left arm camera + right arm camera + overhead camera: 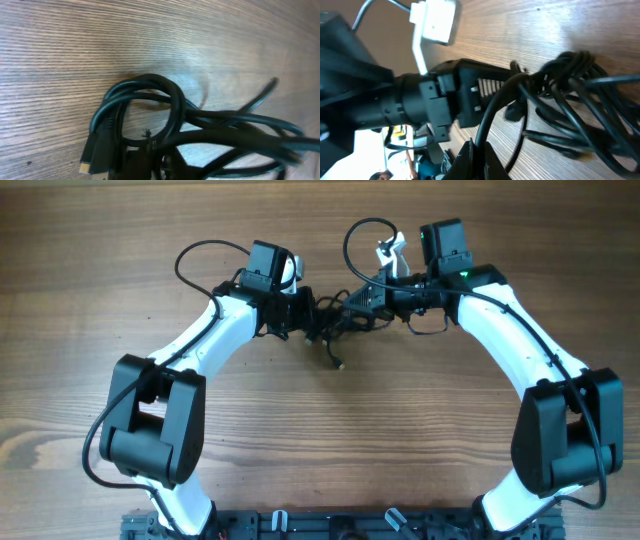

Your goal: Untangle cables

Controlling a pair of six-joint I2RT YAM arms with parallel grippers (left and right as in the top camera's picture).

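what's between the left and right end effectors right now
The tangle of black cables fills the gap between the left end effector and the right end effector, seen in the overhead view.

Your overhead view is bright and even; at the left wrist, table [200,75] glare and cables [225,121] seemingly blurred.

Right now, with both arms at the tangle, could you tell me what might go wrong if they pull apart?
1. The cables are bunched between the left fingers and right fingers; pulling apart may tighten the knot rather than free it.
2. In the left wrist view a loop wraps other strands beside a gold-tipped plug; that plug could catch in it.
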